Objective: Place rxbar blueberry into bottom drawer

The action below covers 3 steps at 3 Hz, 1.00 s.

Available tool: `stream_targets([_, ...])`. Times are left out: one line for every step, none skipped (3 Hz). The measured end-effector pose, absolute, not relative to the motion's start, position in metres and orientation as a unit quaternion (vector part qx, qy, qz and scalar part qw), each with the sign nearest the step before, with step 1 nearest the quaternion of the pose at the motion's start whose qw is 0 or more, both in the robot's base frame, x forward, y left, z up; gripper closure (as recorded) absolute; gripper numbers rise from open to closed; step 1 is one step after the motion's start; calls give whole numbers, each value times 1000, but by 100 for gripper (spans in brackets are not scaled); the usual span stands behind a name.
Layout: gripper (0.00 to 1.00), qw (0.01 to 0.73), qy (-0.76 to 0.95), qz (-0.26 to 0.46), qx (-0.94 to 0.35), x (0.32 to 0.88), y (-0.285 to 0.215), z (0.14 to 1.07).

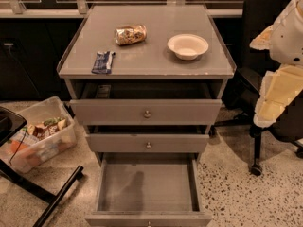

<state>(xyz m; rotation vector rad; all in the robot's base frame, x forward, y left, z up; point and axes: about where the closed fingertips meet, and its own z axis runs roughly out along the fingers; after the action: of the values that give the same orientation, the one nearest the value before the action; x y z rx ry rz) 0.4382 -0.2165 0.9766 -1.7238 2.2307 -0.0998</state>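
In the camera view, the white bowl [188, 46] is sitting on the right half of the grey counter [156, 18]. The rxbar blueberry [103, 62] is lying flat on that counter, well to the left of the bowl and nearer the front edge, touching nothing else; a crumpled gold-brown packet [130, 34] is resting left of the bowl and slightly further back, apart from the bar. Below the bowl, the top drawer [147, 111] is standing slightly ajar; the middle drawer [148, 143] is sitting beneath it, nearly closed; the bottom drawer [165, 183] is hanging pulled far out, lowest of all, its plain grey floor showing bare. Right of the bowl, past the counter's edge, the robot's pale arm [289, 30] is reaching into the view in front of a black chair [265, 13]. The hand is at the right edge of the view, spread fully open. Far left of the bowl, down on the floor, a clear bin [40, 136] is holding assorted snacks.
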Motion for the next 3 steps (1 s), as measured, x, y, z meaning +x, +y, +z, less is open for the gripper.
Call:
stream_targets([0,160,781,-35,-603,438,-217,977])
stream_targets([0,171,786,-31,-594,437,-217,979])
stream_targets([0,206,802,-3,-561,448,-196,974])
